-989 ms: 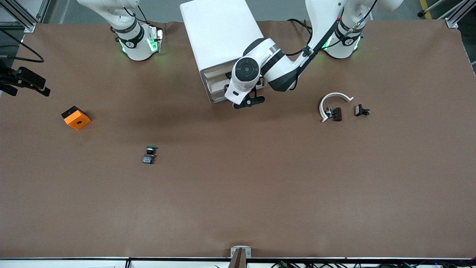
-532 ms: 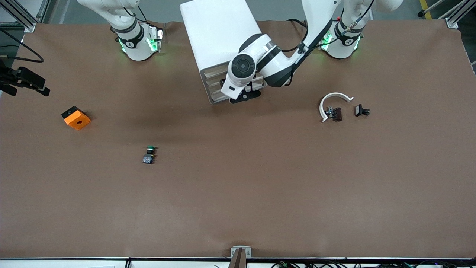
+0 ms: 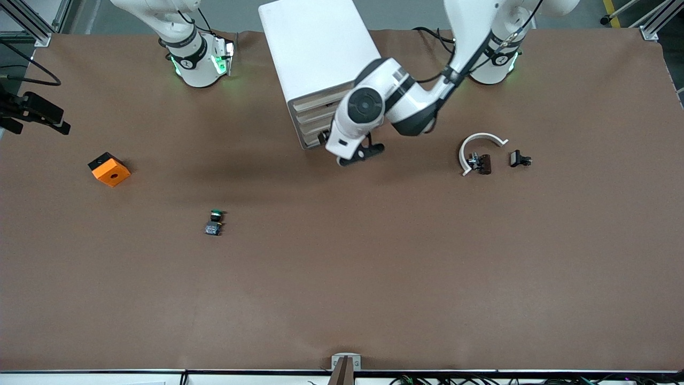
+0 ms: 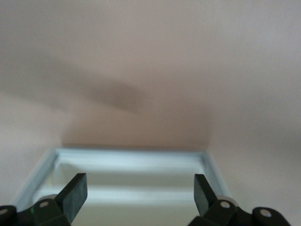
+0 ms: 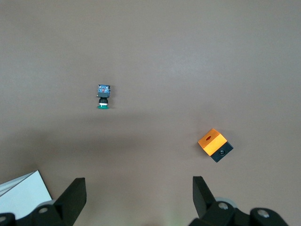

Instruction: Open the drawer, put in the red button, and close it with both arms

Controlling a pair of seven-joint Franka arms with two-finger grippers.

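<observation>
The red button [image 3: 482, 163], as far as it could be told, was the small dark reddish piece lying on the table inside a white curved plastic piece [image 3: 481, 138], toward the left arm's end, with a small black part [image 3: 519, 159] just beside it; its cap was too small to read well. It was well apart from the white drawer cabinet [image 3: 315, 48], a smooth box with three drawer fronts, all seemingly not yet pulled out. The left gripper [image 3: 357, 153] was low in front of these drawers, with its flat dark fingers [image 4: 75, 194] spread wide and holding nothing. To open the drawer well, I judged that the fingers should go squarely onto the drawer's edge and pull straight, because the smooth front gives little hold and the light cabinet could slide. The right gripper [image 5: 138, 197] waited high over the brown matte table [image 3: 342, 278], fingers apart and empty, above the green-capped button [image 5: 103, 97] and an orange block [image 5: 215, 144] with a black side.
</observation>
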